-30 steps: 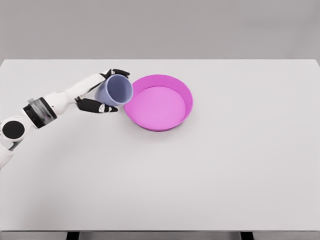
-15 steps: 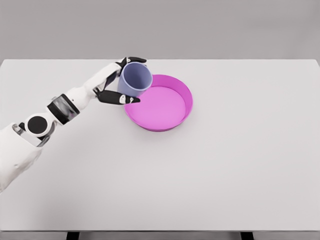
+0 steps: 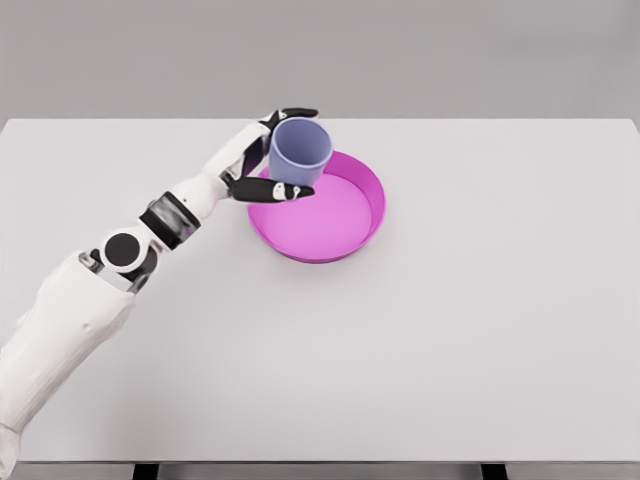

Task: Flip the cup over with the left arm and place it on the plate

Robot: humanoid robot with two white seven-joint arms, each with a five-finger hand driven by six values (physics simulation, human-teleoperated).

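Note:
A lavender-blue cup is held nearly upright, mouth up, above the far left rim of the magenta plate. My left hand is shut on the cup from its left side, thumb in front and fingers curled round the back. Its white arm reaches in from the lower left across the table. The cup's base is hidden behind the thumb and the plate's rim, so I cannot tell whether it touches the plate. The right arm is out of view.
A wide white table carries the plate a little left of its centre. A grey wall stands behind the table's far edge.
The left hand has carried the cup rightward and away from me, from beside the plate to over its rim. The cup has turned from tilted to the right to nearly upright.

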